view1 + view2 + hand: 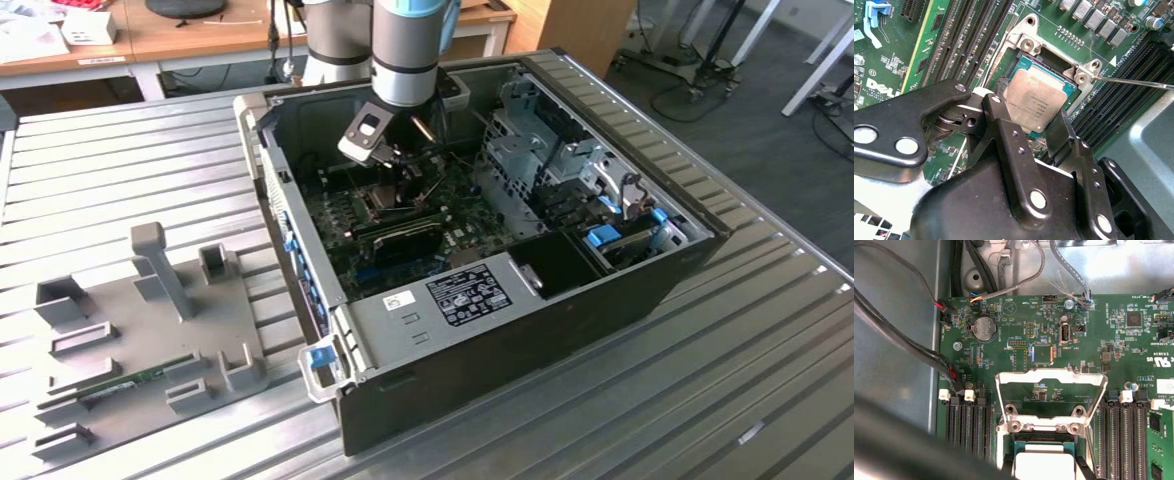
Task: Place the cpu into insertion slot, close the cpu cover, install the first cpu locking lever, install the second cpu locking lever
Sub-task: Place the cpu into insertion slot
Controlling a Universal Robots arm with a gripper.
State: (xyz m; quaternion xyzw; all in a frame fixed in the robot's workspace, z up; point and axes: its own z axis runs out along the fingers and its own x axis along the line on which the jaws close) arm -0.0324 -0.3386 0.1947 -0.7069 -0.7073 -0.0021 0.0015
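Room: grey floor (747, 110) at the upper right of the exterior view; wooden desks (200, 35) along its top edge.
Table (80, 180): ribbed metal, it takes most of the exterior view.
Case (667, 270): dark, open on top, lying in the middle of the table.
Tray (134, 340): grey, with upright blocks, at the lower left, just beside the case.
Arm (407, 50): enters at the top centre and reaches down into the case.
Motherboard (1094, 335): green, flat inside the case.
Gripper (1030, 120): black, low over the motherboard; its fingers (1064, 132) press on two opposite edges of the cpu.
Cover (1050, 376): silver frame, swung open, off the slot.
Slot (1051, 57): dark-framed, directly under the cpu.
Cpu (1039, 92): silver top, over the slot; whether it is seated, I cannot tell.
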